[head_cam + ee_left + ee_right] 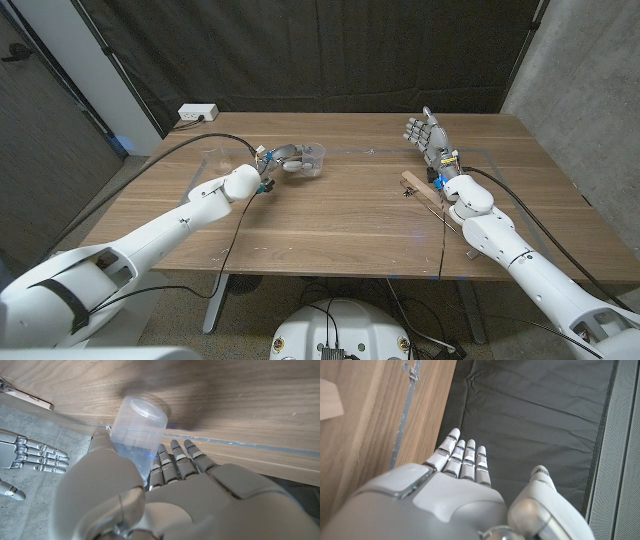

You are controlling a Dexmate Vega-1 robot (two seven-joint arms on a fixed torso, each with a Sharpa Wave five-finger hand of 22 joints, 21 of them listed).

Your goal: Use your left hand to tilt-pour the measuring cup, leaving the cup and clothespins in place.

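Note:
My left hand [282, 161] grips a clear plastic measuring cup [312, 160] at the table's back left of middle, and the cup is upright just above the wood. In the left wrist view the thumb and fingers [172, 457] wrap the cup [137, 430], whose round end points away from the palm. A wooden clothespin [420, 187] lies beside my right wrist. My right hand [428, 135] stands beyond it with fingers straight and apart, holding nothing. It is seen again as the right hand [465, 475] and as the right hand [30, 455].
A white power strip [197, 113] sits at the table's back left corner, and a black cable [170, 155] runs along my left arm. Thin tape lines [475, 152] mark the wooden table [340, 220]. A dark curtain hangs behind the table.

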